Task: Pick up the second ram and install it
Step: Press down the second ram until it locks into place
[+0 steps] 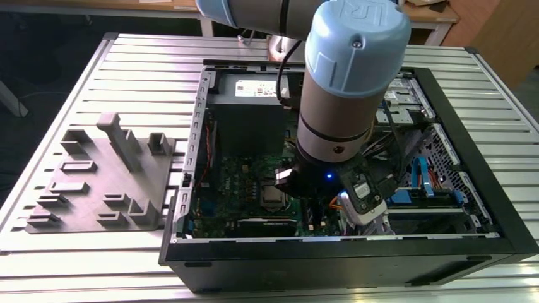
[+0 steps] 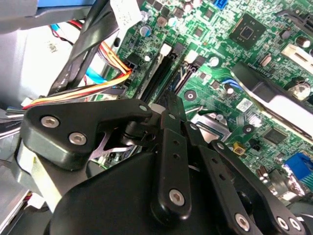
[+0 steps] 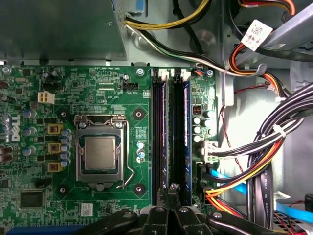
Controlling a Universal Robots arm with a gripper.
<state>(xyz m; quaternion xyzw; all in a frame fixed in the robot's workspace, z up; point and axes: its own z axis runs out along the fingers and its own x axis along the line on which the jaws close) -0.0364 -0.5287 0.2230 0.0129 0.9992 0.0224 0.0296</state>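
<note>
My gripper point(image 3: 171, 188) hangs low over the motherboard point(image 3: 73, 98) inside the case point(image 1: 471, 120), its fingertips drawn together just above the slots point(image 3: 159, 132). The second ram point(image 3: 178, 132) stands seated in its slot beside the CPU socket point(image 3: 100, 154). The fingers appear closed, holding nothing I can make out.

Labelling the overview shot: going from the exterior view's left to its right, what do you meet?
Grey holder tray → green motherboard inside the open computer case → robot arm → blue cables.
</note>
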